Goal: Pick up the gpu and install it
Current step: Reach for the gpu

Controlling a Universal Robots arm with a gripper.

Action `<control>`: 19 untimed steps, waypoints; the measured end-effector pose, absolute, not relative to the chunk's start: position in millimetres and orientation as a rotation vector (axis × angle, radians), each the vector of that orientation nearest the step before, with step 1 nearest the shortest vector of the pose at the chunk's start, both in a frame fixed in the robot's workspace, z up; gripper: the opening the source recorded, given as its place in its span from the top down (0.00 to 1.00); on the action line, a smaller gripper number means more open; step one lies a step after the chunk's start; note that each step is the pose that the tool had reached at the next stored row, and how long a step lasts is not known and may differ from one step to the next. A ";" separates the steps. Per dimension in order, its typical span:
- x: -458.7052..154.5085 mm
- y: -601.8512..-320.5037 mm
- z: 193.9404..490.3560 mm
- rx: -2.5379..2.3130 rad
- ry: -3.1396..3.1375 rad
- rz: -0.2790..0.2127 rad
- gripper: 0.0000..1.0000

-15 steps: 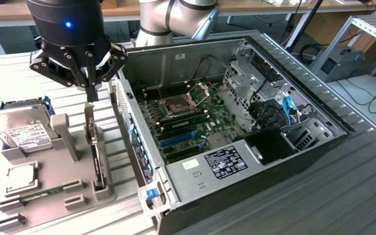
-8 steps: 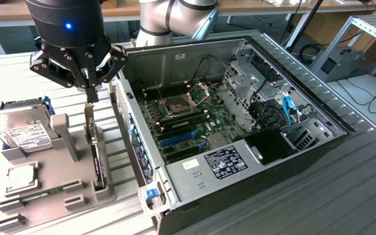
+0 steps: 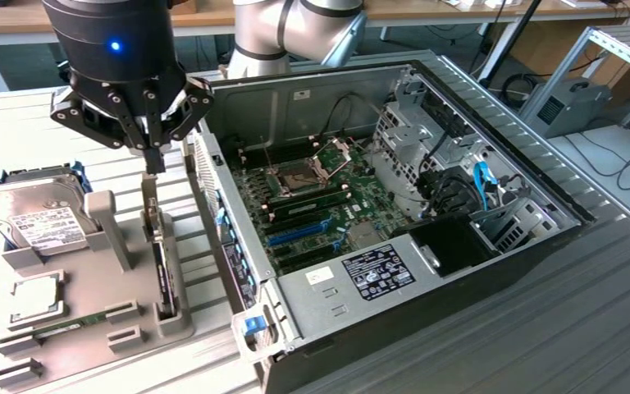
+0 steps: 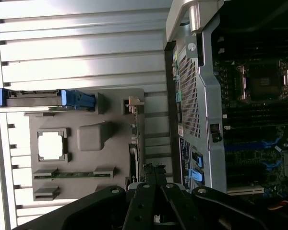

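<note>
Outside, closed pincer [image 3: 153, 164] above gpu [image 3: 160, 263]

We saw a ribbed, silver-grey metal surface [image 3: 610, 328] made of parallel slats. On it lay an open desktop computer case [image 3: 315, 308], its side panel off. Just beside it, toward the exterior view's left, sat a flat grey parts holder [image 3: 85, 287] with slots and recesses.

gpu [image 3: 161, 267] stands edge-on; its fan face hidden, lower edge inside holder [image 3: 129, 305].
</note>
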State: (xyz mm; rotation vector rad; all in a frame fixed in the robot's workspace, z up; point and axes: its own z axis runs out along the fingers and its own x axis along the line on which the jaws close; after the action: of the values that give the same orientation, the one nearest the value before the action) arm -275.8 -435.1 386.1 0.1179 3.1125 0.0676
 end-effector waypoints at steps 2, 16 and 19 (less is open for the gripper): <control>-275.8 -435.6 383.7 0.118 3.112 0.068 0.89; -275.8 -456.8 378.3 0.118 3.112 0.068 0.89; -275.8 -457.7 378.2 0.118 3.112 0.067 0.89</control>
State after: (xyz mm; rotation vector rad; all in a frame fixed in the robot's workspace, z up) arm -275.8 -457.7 378.2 0.1180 3.1125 0.0674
